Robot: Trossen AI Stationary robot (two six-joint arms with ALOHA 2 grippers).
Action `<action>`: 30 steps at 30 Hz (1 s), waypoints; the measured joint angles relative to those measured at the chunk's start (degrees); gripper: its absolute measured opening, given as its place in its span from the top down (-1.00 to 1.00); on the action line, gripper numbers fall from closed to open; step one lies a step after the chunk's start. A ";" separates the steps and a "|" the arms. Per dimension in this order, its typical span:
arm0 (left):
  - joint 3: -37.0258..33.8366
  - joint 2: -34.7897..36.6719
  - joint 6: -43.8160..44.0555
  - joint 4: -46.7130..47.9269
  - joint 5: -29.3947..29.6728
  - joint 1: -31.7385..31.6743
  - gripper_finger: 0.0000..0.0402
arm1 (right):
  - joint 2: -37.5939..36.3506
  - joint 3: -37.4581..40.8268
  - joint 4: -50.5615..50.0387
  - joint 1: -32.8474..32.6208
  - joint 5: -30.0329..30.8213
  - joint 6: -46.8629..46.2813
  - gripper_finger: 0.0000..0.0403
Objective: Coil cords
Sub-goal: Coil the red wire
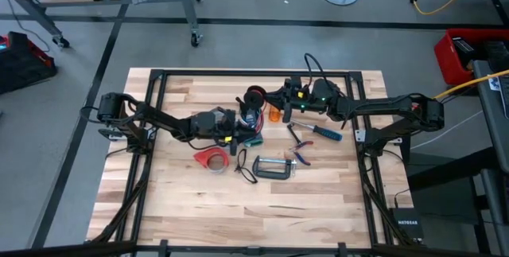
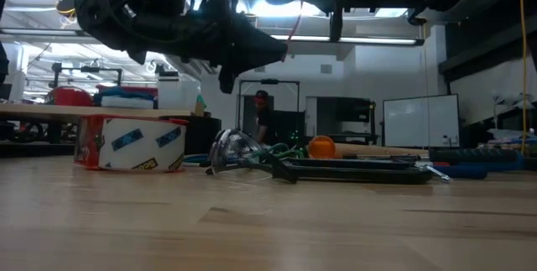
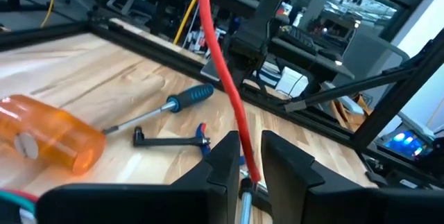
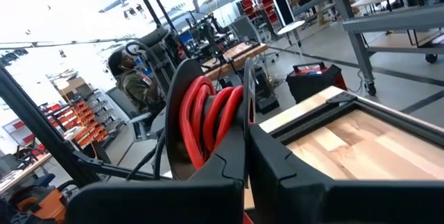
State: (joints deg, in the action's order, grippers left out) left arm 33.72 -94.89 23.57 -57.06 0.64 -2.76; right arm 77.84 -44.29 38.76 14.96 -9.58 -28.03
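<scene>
A red cord runs between my two grippers above the middle of the table. Its wound part, a coil of several red loops [image 4: 208, 116], sits at my right gripper [image 1: 266, 98], which is shut on the rim of its black spool. The free stretch [image 3: 225, 78] runs down to my left gripper [image 3: 246, 165], still slightly open around it, low over the table [image 1: 238, 126]. In the low view the cord shows as a thin red line [image 2: 294, 28]. Green and other thin wires [image 2: 285, 149] lie on the table by the clamp. My left gripper is closing on the red cord's straight stretch [image 3: 251, 175] between its two fingers, a single strand. The cord rises from the fingers, drawn nearly straight, clear of the table. My right gripper holds the rim of the black spool between its two fingers [image 4: 277, 161], with several red loops wound on the spool. The coil stands up past the fingertips, lifted clear of the table.
On the table lie a red tape dispenser [image 1: 209, 157], a C-clamp [image 1: 274, 167], a blue-handled screwdriver [image 1: 322, 132], pliers [image 1: 301, 149], an orange object [image 1: 273, 114] and a pair of safety glasses [image 1: 242, 165]. A black frame [image 1: 159, 74] borders the table. A person shows far behind [image 2: 262, 116].
</scene>
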 joint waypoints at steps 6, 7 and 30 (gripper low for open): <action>2.11 0.00 -1.80 6.24 0.11 -0.07 0.75 | -0.07 0.00 1.27 -0.02 0.02 -0.04 0.97; 2.26 0.00 -2.41 6.84 0.11 -0.07 0.75 | -0.07 0.00 1.30 -0.02 0.02 -0.04 0.97; 2.27 2.54 2.75 18.86 4.69 -1.19 0.99 | -2.48 -0.02 -15.76 1.00 -12.57 0.04 0.97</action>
State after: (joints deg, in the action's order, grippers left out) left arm 35.99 -92.35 26.32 -38.21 5.34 -3.95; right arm 75.36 -44.31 23.00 15.96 -22.15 -27.99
